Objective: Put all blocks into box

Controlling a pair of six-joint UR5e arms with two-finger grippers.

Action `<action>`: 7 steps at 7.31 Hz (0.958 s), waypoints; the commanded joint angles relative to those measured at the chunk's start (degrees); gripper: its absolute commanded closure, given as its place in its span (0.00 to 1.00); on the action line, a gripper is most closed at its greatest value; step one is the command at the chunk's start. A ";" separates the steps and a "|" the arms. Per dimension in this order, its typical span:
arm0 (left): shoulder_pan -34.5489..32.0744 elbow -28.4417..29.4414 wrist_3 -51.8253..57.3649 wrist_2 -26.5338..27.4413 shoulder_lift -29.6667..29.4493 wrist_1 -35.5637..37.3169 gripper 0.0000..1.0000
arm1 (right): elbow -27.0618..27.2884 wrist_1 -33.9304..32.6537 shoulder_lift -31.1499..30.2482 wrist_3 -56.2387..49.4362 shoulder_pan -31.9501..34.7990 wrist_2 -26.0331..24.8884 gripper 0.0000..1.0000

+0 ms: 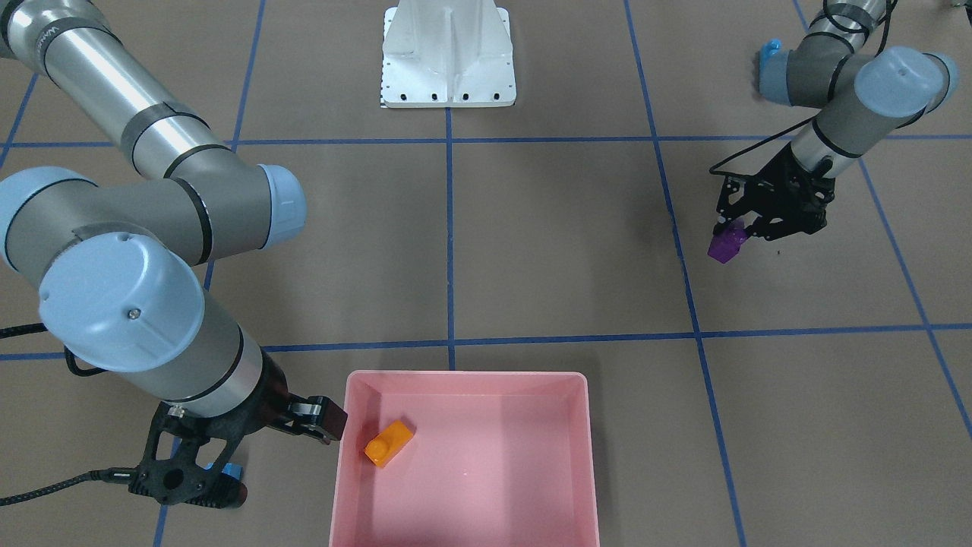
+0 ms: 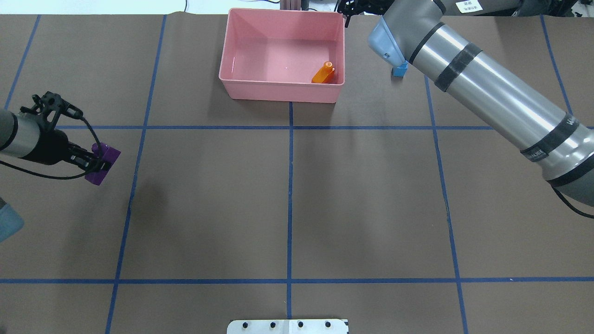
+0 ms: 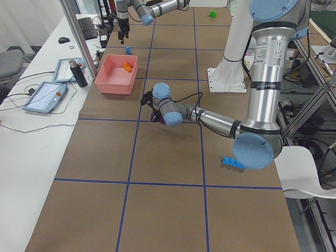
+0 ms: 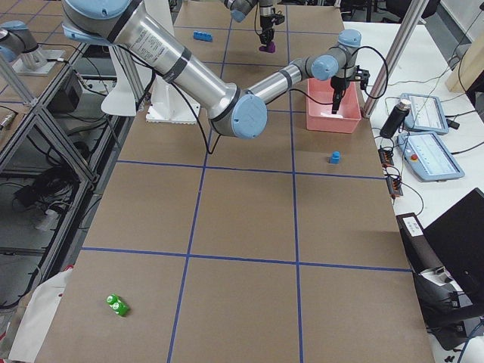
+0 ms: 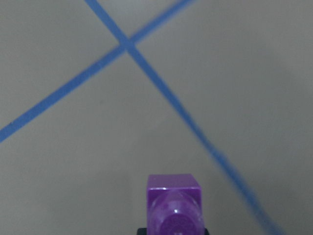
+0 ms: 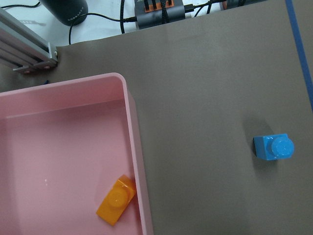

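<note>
We see the left gripper (image 1: pixel 733 227) clamped on the purple wedge (image 1: pixel 727 245), off the table and well apart from the box (image 1: pixel 463 374). Right gripper (image 1: pixel 282 457) hangs with fingers spread just beside the box. Orange brick (image 1: pixel 389 442) lies inside, small blue brick (image 6: pixel 274 147) outside.

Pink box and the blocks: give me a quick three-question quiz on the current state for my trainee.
1. True or false: the orange block lies inside the pink box.
2. What does the left gripper hold? A the orange block; B the purple block; C nothing.
3. Fill in: the small blue block rests on the table, ___ the pink box.
Key: 1 true; 2 B; 3 outside.
</note>
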 commanded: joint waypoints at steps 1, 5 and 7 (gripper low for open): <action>0.07 3.95 -21.00 0.33 -13.47 0.69 1.00 | -0.37 0.08 -0.53 -1.07 0.21 -0.08 0.01; -3.96 29.05 -27.92 0.25 -45.54 13.38 1.00 | -3.70 -0.01 -2.21 -10.81 2.92 -0.96 0.01; -5.73 41.29 -27.75 0.42 -55.43 17.12 1.00 | -10.17 6.08 -2.29 -14.25 4.07 -0.96 0.01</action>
